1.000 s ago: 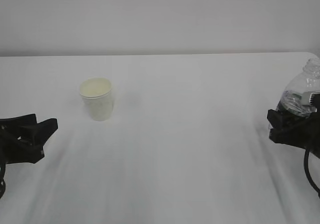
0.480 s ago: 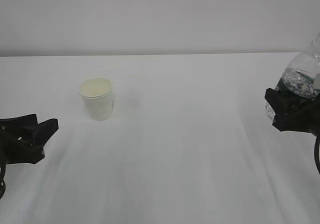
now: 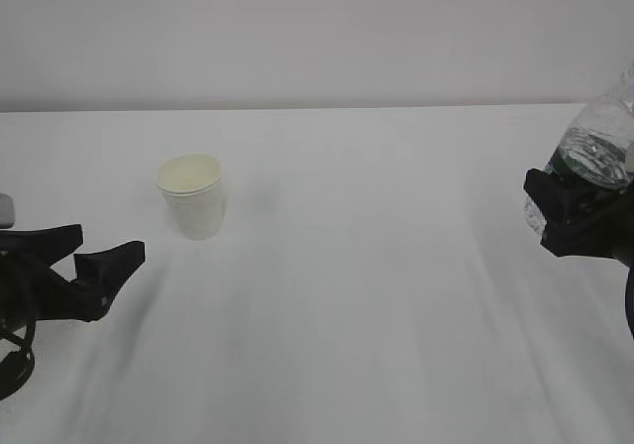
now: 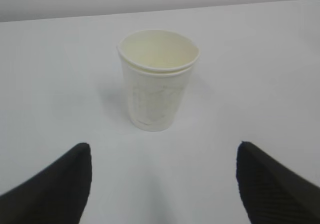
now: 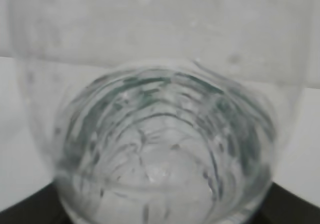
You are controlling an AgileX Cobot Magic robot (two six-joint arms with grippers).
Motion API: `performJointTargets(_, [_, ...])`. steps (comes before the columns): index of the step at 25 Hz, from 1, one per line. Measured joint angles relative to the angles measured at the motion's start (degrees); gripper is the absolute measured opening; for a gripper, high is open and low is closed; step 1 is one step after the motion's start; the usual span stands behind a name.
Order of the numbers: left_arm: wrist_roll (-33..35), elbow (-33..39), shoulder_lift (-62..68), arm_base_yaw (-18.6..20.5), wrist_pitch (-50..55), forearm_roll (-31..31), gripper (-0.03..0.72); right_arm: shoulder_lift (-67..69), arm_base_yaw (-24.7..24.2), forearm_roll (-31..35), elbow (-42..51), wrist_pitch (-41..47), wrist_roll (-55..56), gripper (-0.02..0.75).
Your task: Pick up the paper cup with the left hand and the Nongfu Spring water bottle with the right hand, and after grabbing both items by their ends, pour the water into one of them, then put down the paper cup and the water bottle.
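White worktop (image 3: 357, 295) and a pale wall fill the exterior view, where a small white paper cup (image 3: 192, 195) stands upright left of centre, apart from the black left pincer (image 3: 84, 254), whose jaws are spread wide, while the black right pincer (image 3: 575, 221) is clamped on a clear ribbed plastic water bottle (image 3: 594, 157) lifted at the right edge. Seen from the left wrist, the cup (image 4: 157, 79) stands ahead between two spread black fingertips (image 4: 55, 176), untouched. Seen from the right wrist, the bottle (image 5: 165, 149) fills the picture, held low down.

A white paper cup (image 3: 192, 195) with a pale cream inside stands on a plain white table (image 3: 357, 295); the clear ribbed water bottle (image 3: 597, 153) shows dark green.
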Motion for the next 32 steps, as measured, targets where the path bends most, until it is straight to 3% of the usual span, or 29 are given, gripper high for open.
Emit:
performJointTargets(16, [0.08, -15.69, 18.28, 0.00, 0.00, 5.10, 0.667, 0.00, 0.00, -0.60, 0.00, 0.13, 0.10, 0.438])
performJointTargets(32, [0.08, -27.11, 25.48, 0.00, 0.00, 6.19, 0.665, 0.00, 0.00, -0.60, 0.00, 0.22, 0.10, 0.438])
